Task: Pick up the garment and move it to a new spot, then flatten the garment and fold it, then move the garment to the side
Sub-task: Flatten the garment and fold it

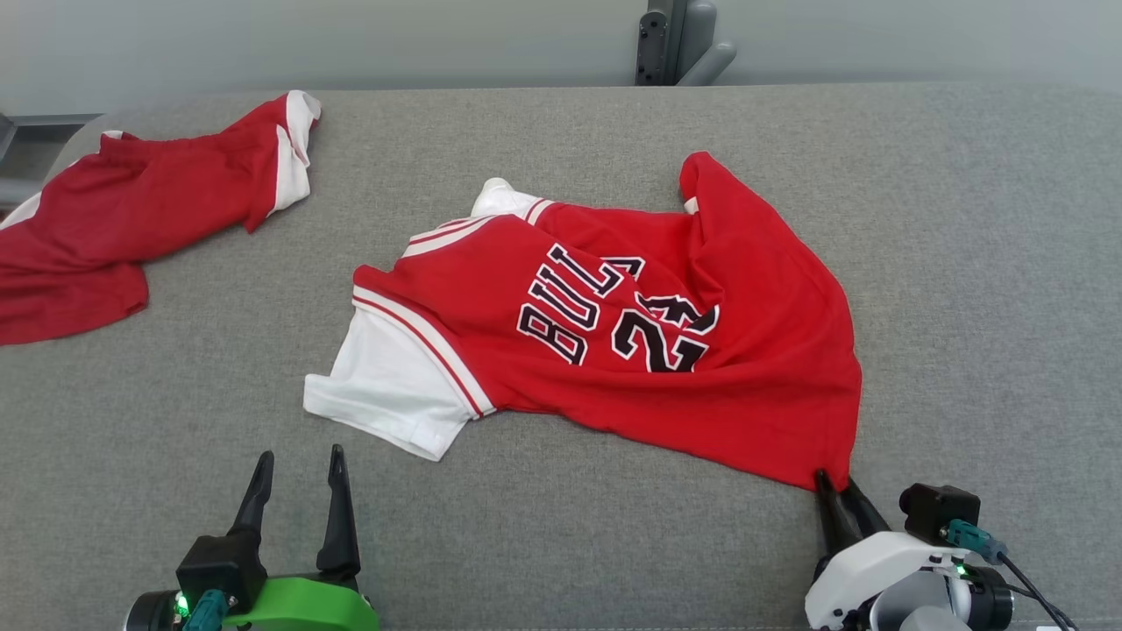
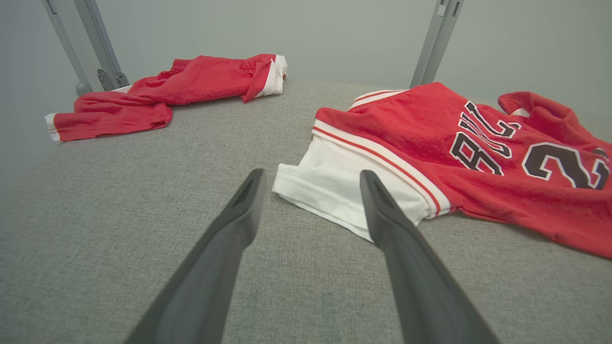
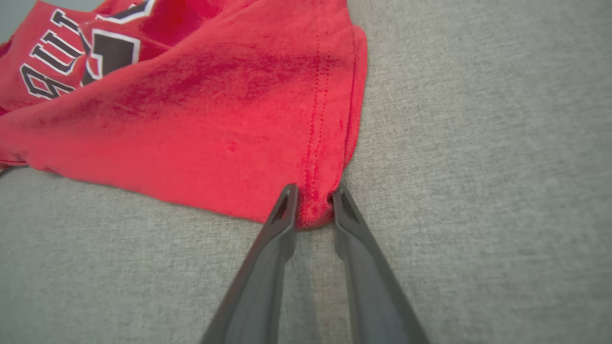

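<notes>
The garment (image 1: 614, 350) is a red jersey with black lettering and white sleeves. It lies rumpled on the middle of the grey padded surface (image 1: 982, 263). My right gripper (image 1: 835, 480) is at its near right hem corner. In the right wrist view the two fingers of that gripper (image 3: 314, 191) pinch the bunched red corner of the garment (image 3: 191, 119) between their tips. My left gripper (image 1: 300, 454) stands open at the lower left, just short of the white sleeve (image 2: 330, 186). Nothing is between the fingers of the left gripper (image 2: 311, 176).
A second red and white piece of clothing (image 1: 131, 219) (image 2: 167, 91) lies spread at the far left corner, also seen from the left wrist. A grey metal post (image 1: 671, 44) rises behind the far edge. Bare grey surface lies to the right of the jersey.
</notes>
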`<state>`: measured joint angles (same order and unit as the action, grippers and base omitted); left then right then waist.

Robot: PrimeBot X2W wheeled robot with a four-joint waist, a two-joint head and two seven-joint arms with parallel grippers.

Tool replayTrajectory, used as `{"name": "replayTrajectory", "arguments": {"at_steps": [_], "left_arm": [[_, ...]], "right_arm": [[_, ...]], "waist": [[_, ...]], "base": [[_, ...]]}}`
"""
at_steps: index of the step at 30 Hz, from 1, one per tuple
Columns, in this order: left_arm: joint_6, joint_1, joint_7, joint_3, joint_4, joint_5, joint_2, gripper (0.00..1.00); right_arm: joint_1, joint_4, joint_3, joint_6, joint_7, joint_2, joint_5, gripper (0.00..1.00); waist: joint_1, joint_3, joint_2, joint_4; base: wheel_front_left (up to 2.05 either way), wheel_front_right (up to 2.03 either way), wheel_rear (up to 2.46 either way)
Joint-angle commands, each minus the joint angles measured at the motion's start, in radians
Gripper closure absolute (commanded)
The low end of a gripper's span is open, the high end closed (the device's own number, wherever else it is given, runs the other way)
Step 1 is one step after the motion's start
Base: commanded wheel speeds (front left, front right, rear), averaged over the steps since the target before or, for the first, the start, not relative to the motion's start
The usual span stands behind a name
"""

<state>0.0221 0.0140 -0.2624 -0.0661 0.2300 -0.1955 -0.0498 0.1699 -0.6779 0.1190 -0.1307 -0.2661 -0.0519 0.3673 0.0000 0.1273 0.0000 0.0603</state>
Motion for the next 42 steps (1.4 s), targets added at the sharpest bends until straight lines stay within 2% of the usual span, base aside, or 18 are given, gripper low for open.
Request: {"name": "replayTrajectory", "arguments": {"at_steps": [1,3,4,10,16,24,32,33,34,35,37,38,40,41,42], "left_arm": [[0.003,-0.014,-0.003,0.004,0.002,0.004,-0.002,0.0],[0.006,-0.016,-0.003,0.01,0.008,0.006,-0.002,0.0],[0.011,-0.015,-0.003,0.011,0.012,0.01,-0.002,0.0],[0.037,-0.049,-0.003,0.002,0.11,0.019,-0.011,0.0],[0.067,-0.156,0.025,0.005,0.322,-0.024,-0.033,0.0],[0.101,-0.231,0.053,-0.044,0.496,-0.069,-0.054,0.0],[0.109,-0.265,0.011,-0.087,0.535,-0.098,-0.056,0.0],[0.109,-0.267,0.007,-0.093,0.536,-0.1,-0.055,0.09],[0.109,-0.267,0.007,-0.1,0.535,-0.106,-0.054,0.36],[0.109,-0.266,0.006,-0.109,0.531,-0.111,-0.054,0.55],[0.109,-0.261,0.001,-0.132,0.515,-0.127,-0.057,0.76],[0.109,-0.261,0.001,-0.132,0.515,-0.127,-0.057,0.76],[0.109,-0.255,-0.003,-0.151,0.497,-0.144,-0.066,0.88],[0.109,-0.251,-0.003,-0.158,0.49,-0.153,-0.07,1.0],[0.109,-0.247,-0.003,-0.168,0.481,-0.16,-0.072,1.0]], "right_arm": [[0.0,-0.02,0.014,0.0,0.003,0.003,0.01,0.72],[0.006,-0.031,0.024,0.0,0.003,0.002,0.029,0.98],[0.007,-0.031,0.023,0.0,0.003,0.002,0.033,1.0],[-0.004,0.022,-0.051,0.001,0.002,-0.001,0.011,1.0],[-0.007,0.062,-0.135,0.001,0.001,-0.001,-0.059,1.0],[0.012,0.08,-0.128,0.001,0.001,-0.001,-0.063,1.0],[0.012,0.094,-0.119,0.001,0.001,-0.001,-0.053,1.0],[0.012,0.095,-0.119,0.001,0.001,-0.001,-0.054,1.0],[0.011,0.096,-0.121,0.001,0.001,-0.001,-0.055,1.0],[0.012,0.097,-0.123,0.001,0.001,-0.001,-0.056,1.0],[0.012,0.098,-0.126,0.001,0.001,-0.001,-0.056,1.0],[0.012,0.098,-0.126,0.001,0.001,-0.001,-0.056,1.0],[0.011,0.099,-0.129,0.001,0.001,-0.001,-0.057,1.0],[0.01,0.099,-0.131,0.001,0.001,-0.001,-0.057,1.0],[0.01,0.1,-0.131,0.001,0.001,-0.001,-0.057,1.0]], "waist": [[0.0,-0.001,0.0,-0.001],[0.0,-0.003,0.0,-0.004],[0.0,-0.004,0.0,-0.008],[0.0,-0.01,0.0,-0.031],[0.0,0.001,0.0,-0.069],[0.0,0.016,0.0,-0.096],[0.0,0.024,0.0,-0.097],[0.0,0.025,0.0,-0.097],[0.0,0.025,0.0,-0.096],[0.0,0.025,0.0,-0.096],[0.0,0.025,0.0,-0.095],[0.0,0.025,0.0,-0.095],[0.0,0.024,0.0,-0.092],[0.0,0.023,0.0,-0.091],[0.0,0.023,0.0,-0.09]], "base": [[0.0,0.0,0.0],[0.0,0.0,0.0],[0.0,0.0,0.0],[0.0,0.0,0.0],[0.0,0.0,0.0],[0.0,0.0,0.0],[0.0,0.0,0.0],[0.0,0.0,0.0],[0.0,0.0,0.0],[0.0,0.0,0.0],[0.0,0.0,0.0],[0.0,0.0,0.0],[0.0,0.0,0.0],[0.0,0.0,0.0],[0.0,0.0,0.0]]}}
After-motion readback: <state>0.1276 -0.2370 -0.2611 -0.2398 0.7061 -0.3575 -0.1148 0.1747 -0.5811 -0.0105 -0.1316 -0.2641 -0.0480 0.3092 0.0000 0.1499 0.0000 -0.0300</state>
